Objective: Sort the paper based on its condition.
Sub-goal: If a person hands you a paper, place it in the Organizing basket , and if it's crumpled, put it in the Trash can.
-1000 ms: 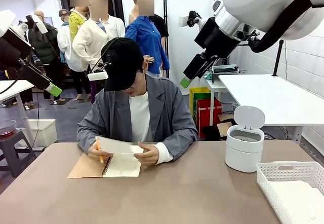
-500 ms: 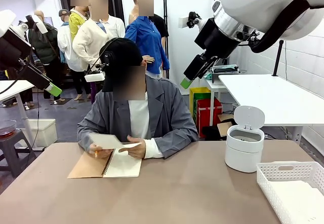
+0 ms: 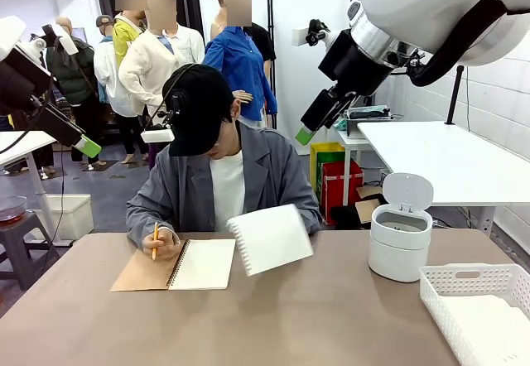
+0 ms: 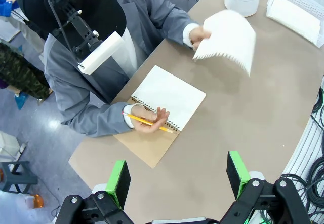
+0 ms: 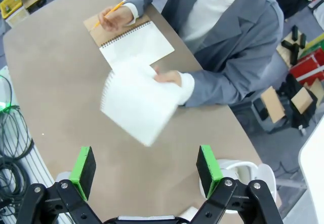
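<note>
Above the surface (image 4: 263, 112), the left tool (image 4: 178, 178) hangs released, its green pads spread wide with nothing between them. The right tool (image 5: 146, 172) is likewise spread and bare. Below the right tool, a person's hand (image 5: 169, 77) pinches one paper sheet (image 5: 136, 105) by its edge, lifted off the surface and motion-blurred. From the front, that sheet stands tilted just beside the open spiral notebook (image 3: 203, 264), its toothed edge sharp, and it hides the hand that holds it. The person's other hand (image 4: 154, 116) rests on the notebook with a yellow pencil (image 4: 132, 117). Farther along sit a white bin (image 3: 400, 242), lid raised, and a white mesh basket (image 3: 439, 304). The left wrist view looks down on white sheets (image 4: 293, 16) lying inside that basket.
</note>
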Action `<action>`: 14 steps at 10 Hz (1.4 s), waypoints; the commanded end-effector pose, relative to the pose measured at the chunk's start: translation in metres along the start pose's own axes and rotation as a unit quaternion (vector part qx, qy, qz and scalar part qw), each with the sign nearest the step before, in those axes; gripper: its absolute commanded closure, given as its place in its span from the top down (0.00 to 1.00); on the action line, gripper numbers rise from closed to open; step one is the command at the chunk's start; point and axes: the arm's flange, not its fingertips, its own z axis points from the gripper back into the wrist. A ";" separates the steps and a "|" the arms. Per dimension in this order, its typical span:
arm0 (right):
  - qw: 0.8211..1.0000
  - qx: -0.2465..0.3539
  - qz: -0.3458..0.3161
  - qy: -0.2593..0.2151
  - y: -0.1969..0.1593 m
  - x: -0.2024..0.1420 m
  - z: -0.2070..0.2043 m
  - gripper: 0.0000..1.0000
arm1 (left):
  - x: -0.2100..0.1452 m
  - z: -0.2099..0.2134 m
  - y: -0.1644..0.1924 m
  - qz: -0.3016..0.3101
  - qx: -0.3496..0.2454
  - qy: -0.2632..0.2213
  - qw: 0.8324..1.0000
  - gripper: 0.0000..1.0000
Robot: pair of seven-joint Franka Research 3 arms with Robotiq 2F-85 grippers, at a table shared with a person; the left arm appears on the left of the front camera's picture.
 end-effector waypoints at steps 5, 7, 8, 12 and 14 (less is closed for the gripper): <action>0.999 0.002 -0.031 -0.021 -0.008 -0.002 -0.011 1.00 | -0.001 0.000 0.000 0.001 -0.001 -0.002 1.000 1.00; 1.000 0.008 -0.012 -0.008 -0.001 0.000 -0.001 1.00 | -0.001 0.000 0.000 0.001 -0.001 -0.002 1.000 1.00; 1.000 0.008 -0.012 -0.008 -0.001 0.000 -0.001 1.00 | -0.001 0.000 0.000 0.001 -0.001 -0.002 1.000 1.00; 1.000 0.008 -0.012 -0.008 -0.001 0.000 -0.001 1.00 | -0.001 0.000 0.000 0.001 -0.001 -0.002 1.000 1.00; 1.000 0.008 -0.012 -0.008 -0.001 0.000 -0.001 1.00 | -0.001 0.000 0.000 0.001 -0.001 -0.002 1.000 1.00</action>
